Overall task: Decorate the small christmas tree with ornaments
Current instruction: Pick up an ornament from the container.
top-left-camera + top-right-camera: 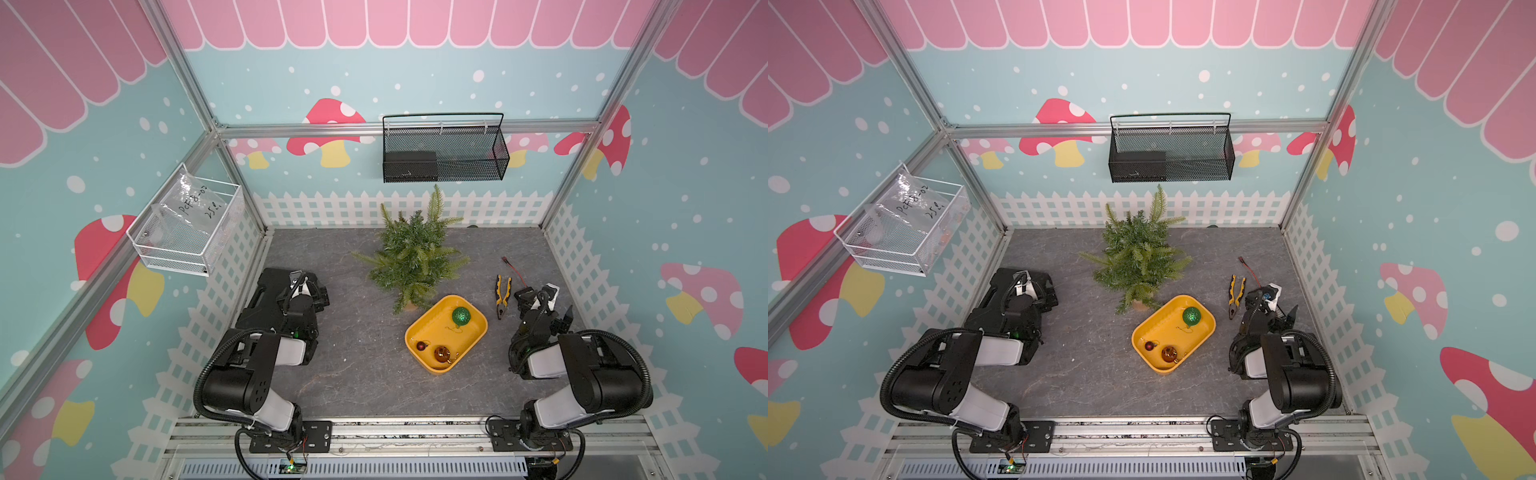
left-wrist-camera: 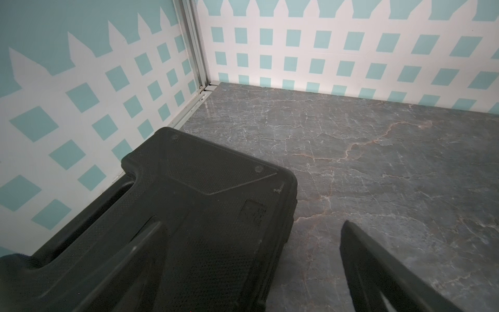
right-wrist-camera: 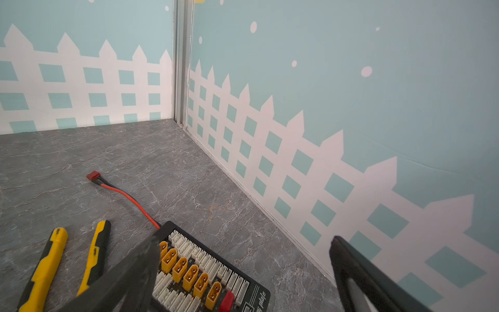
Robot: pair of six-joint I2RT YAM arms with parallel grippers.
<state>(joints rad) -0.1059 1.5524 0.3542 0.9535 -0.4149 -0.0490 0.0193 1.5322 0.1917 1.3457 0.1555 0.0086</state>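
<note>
Undecorated and waiting: the small christmas tree [image 1: 411, 257] stands upright at the back middle of the grey marbled table [image 1: 353, 374]. Its tan base sits just beside the rim of the yellow tray [image 1: 430, 332], where all three ornaments lie. We see the left gripper [image 2: 252, 224] spread wide and empty above a black moulded case [image 2: 205, 189]. The right gripper [image 3: 244, 239] is equally wide and empty over a connector board [image 3: 205, 270] and yellow-handled pliers [image 1: 503, 295].

We judge that the trouble ahead lies in the thin string loops, which rest flat on the tray floor and give the fingers little to catch. A pinch on a ball itself may fare worse. The shiny copper-orange bauble [image 1: 441, 353] looks slick, and the small dark red bauble [image 1: 421, 345] beside it could be knocked. The large glittery green bauble [image 1: 461, 316] is round enough to roll away across the smooth plastic. The tree seems light on its small foot, so a push against its soft, bushy needle branches and fern-like tips could tip it.
</note>
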